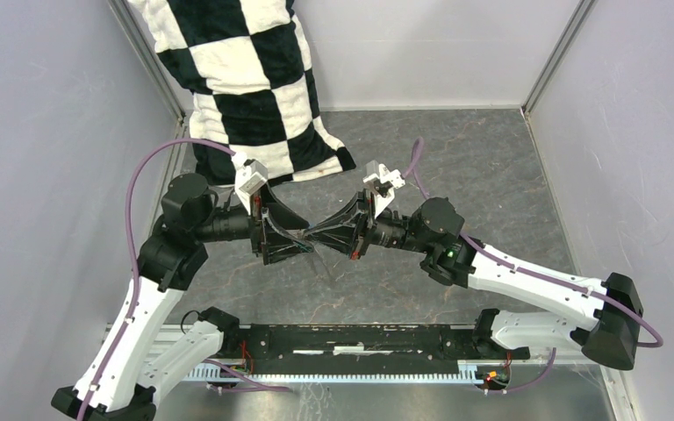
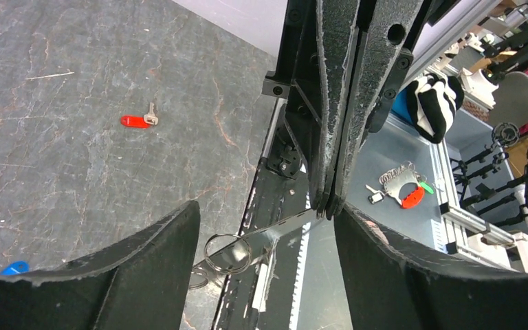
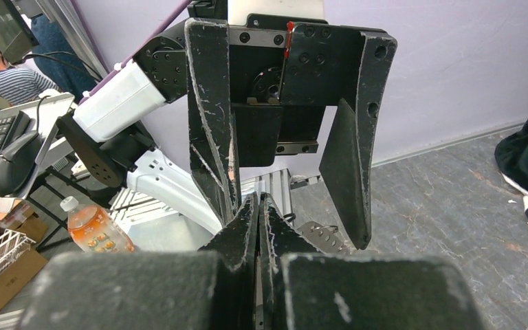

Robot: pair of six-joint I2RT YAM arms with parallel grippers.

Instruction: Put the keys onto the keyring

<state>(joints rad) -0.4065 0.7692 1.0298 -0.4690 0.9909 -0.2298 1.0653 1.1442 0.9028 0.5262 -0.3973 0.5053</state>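
Note:
My right gripper (image 1: 320,235) is shut on one end of a thin perforated metal strip (image 2: 285,229). At the strip's free end hangs the keyring (image 2: 228,253), a grey hoop, held above the table; a second ring (image 2: 203,278) sits just below it. My left gripper (image 2: 267,220) faces it nose to nose and is open, its fingers (image 2: 144,261) either side of the strip without touching it. A red-headed key (image 2: 137,121) lies on the grey tabletop. A blue-headed key (image 2: 15,267) peeks out behind my left finger. In the right wrist view my right gripper (image 3: 258,206) shows no gap.
A black-and-white checkered cloth (image 1: 246,79) hangs at the back left. Grey walls (image 1: 44,175) close in both sides. The black base rail (image 1: 360,338) runs along the near edge. Another bunch of keys (image 2: 405,189) lies on a ledge beyond the table.

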